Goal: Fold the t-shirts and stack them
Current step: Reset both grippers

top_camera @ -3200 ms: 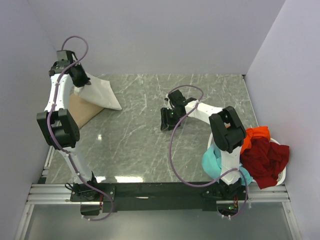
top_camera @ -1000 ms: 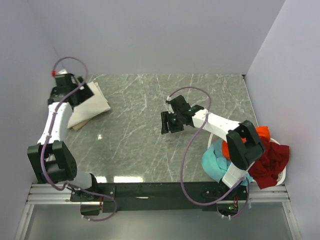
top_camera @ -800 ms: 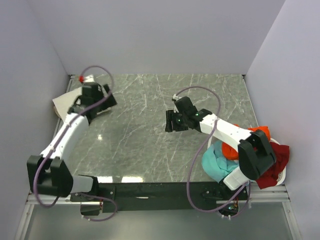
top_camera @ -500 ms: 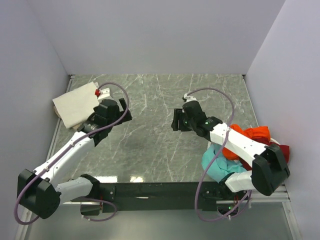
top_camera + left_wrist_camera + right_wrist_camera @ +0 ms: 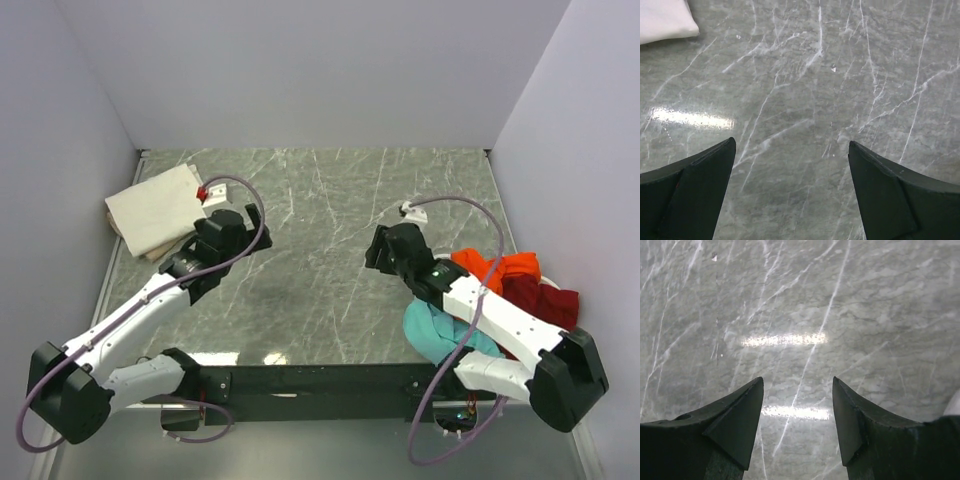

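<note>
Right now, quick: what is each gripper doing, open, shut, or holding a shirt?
Left gripper: jaws wide open, holding nothing.
Right gripper: jaws open, holding nothing.

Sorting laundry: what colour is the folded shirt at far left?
Folded shirt: cream-white; top external view shows it best.

Your desk point(image 5: 330, 200) is grey-green, veined in white like marble. The cream-white t-shirt point(image 5: 150, 205) is plain, as are the teal t-shirt point(image 5: 432, 328), the orange t-shirt point(image 5: 505, 268) and the dark red t-shirt point(image 5: 548, 305). The left arm point(image 5: 130, 315) and right arm point(image 5: 500, 310) are white with black joints and purple cables point(image 5: 462, 199). The left end effector point(image 5: 791, 145) and right end effector point(image 5: 797, 382) are black.
</note>
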Robot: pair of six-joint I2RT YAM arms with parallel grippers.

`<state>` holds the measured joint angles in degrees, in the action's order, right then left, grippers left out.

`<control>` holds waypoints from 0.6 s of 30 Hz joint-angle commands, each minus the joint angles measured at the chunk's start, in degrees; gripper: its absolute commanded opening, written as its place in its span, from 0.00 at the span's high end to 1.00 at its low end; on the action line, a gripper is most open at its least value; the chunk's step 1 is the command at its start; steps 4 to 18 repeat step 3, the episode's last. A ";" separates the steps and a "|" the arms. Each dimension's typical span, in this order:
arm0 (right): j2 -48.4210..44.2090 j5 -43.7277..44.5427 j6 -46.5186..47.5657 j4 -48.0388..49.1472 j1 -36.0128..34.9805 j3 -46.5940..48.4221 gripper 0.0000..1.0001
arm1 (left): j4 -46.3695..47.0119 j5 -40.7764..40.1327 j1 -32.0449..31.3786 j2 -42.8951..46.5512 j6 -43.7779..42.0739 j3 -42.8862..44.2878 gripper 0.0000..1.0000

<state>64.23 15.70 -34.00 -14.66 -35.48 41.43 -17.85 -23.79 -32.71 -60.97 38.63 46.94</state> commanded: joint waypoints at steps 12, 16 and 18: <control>-5.25 5.65 -4.06 0.24 -0.11 -2.58 0.36 | 2.47 0.50 -0.16 0.76 0.03 0.44 0.00; -5.25 5.65 -4.06 0.24 -0.11 -2.58 0.36 | 2.47 0.50 -0.16 0.76 0.03 0.44 0.00; -5.25 5.65 -4.06 0.24 -0.11 -2.58 0.36 | 2.47 0.50 -0.16 0.76 0.03 0.44 0.00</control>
